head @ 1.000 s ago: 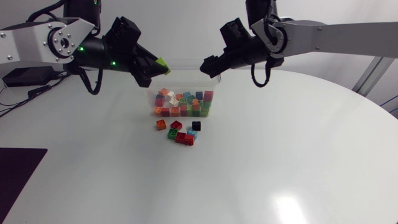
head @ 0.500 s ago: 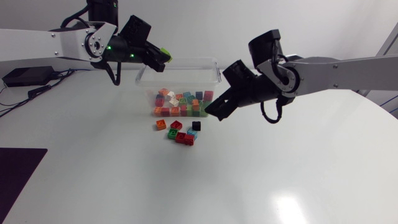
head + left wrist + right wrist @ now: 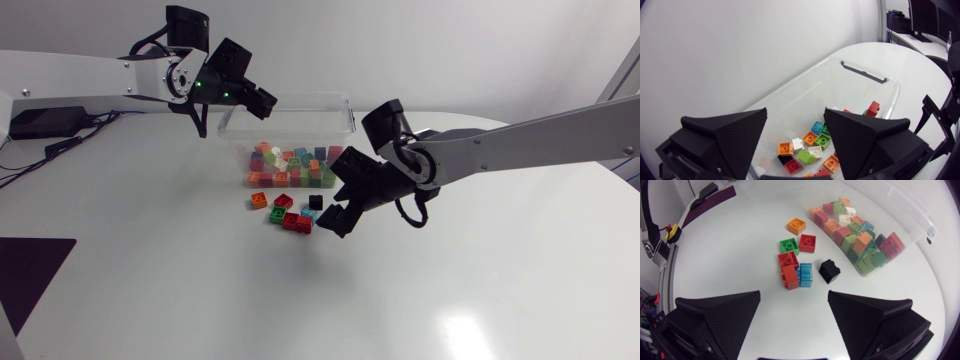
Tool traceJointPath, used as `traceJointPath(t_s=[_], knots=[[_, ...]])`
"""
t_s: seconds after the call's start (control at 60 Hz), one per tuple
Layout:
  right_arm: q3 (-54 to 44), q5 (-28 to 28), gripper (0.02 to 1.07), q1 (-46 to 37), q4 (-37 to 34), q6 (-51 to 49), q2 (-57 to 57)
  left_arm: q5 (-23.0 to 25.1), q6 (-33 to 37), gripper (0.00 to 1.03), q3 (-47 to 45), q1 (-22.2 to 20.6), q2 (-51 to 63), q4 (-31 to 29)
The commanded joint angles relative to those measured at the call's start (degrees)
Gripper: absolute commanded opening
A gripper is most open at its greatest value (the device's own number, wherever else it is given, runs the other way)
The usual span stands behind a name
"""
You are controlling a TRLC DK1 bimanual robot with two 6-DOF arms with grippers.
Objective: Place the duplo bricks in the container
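Note:
The clear plastic container [image 3: 349, 116] holds many coloured duplo bricks. My left gripper [image 3: 267, 102] hangs open over its back left corner with nothing between its fingers. In the left wrist view, my left gripper [image 3: 794, 114] looks down into the container [image 3: 866, 75], where a lime green brick [image 3: 806, 157] lies among others. Several loose bricks lie on the table in front of the container: orange [image 3: 259, 200], red [image 3: 283, 201], black [image 3: 316, 202], green [image 3: 277, 216] and blue [image 3: 309, 214]. My right gripper [image 3: 332, 208] is open just right of them. In the right wrist view they lie ahead of my right gripper [image 3: 794, 297], a red and the blue brick nearest.
The round white table [image 3: 450, 290] is bare to the front and right. A dark mat [image 3: 30, 265] lies at the left front edge. My right arm [image 3: 520, 135] stretches over the table's right side, beside the container.
My left gripper moved over the container and opened, dropping the lime green brick into it. My right gripper swung down from above the container's right end to the loose bricks.

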Motion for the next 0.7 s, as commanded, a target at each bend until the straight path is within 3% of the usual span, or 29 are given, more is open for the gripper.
traceJointPath(t_s=[0.0,0.383,0.683], knots=[[1.14,-0.23,0.99,0.38,-0.55,-1.87,2.45,-0.29,-1.00,0.98,-1.41,1.04,-1.98,0.57],[7.82,-0.06,1.02,1.61,-3.72,-4.42,10.36,0.15,6.55,0.98,-24.70,4.73,-24.21,1.71],[14.32,0.91,1.02,3.02,-7.67,-6.09,15.55,2.17,8.40,0.98,-35.16,7.81,-32.83,1.10]])
